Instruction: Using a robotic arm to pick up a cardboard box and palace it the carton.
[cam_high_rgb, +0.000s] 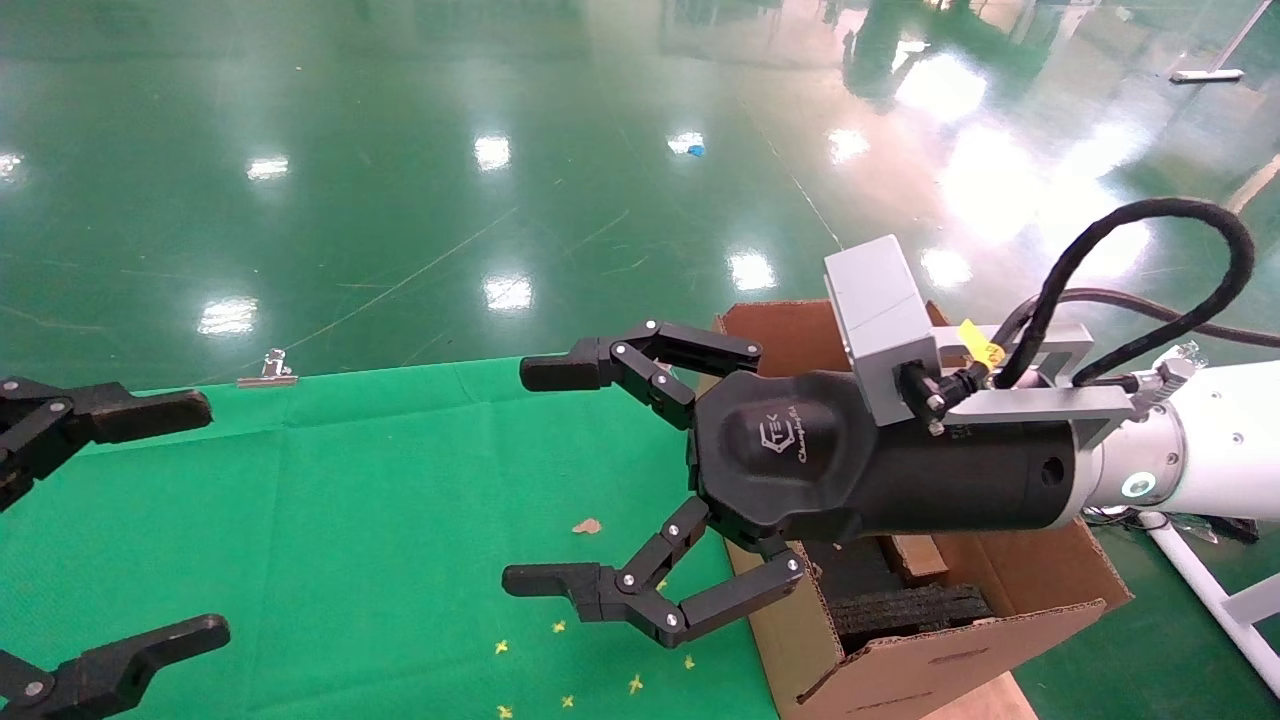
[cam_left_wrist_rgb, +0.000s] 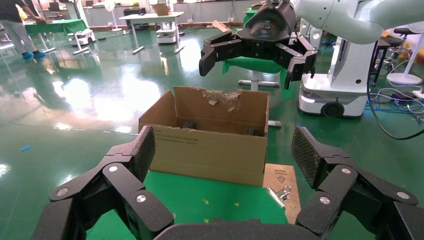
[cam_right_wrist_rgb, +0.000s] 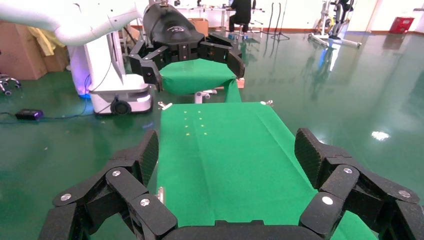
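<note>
**A:** Since you are the one doing the reaching, what does the head view give you?

**B:** My right gripper (cam_high_rgb: 565, 480) hangs mid-frame, fingers spread wide and holding nothing, over the green cloth (cam_high_rgb: 350, 520). The carton (cam_high_rgb: 960, 640) sits lower right, beside the cloth's edge and partly under my wrist. My left gripper (cam_high_rgb: 150, 520) is at the left edge, likewise spread and empty. The cardboard box I cannot find anywhere; only small scraps lie on the cloth.

**A:** So the risk?

**B:** I judge that reaching now would mean closing on nothing. And my wrist is close above the carton's near flap; dropping straight down could catch that edge and shove the carton.

**A:** The left wrist view?

**B:** My left fingers (cam_left_wrist_rgb: 140, 150) frame the bottom, apart. The carton (cam_left_wrist_rgb: 210, 150) stands centre frame, its far flap ragged, dark foam (cam_left_wrist_rgb: 187, 124) inside. My right gripper (cam_left_wrist_rgb: 257, 55) hovers above it at the top. No cardboard box here either, though the carton's floor is hidden.

**A:** And the right wrist?

**B:** My right fingers (cam_right_wrist_rgb: 145, 155) gape at the bottom; bare cloth (cam_right_wrist_rgb: 225, 150) runs up the middle. The left gripper (cam_right_wrist_rgb: 187, 55) faces me, upper left. If both arms advance along the cloth, they could meet.
</note>
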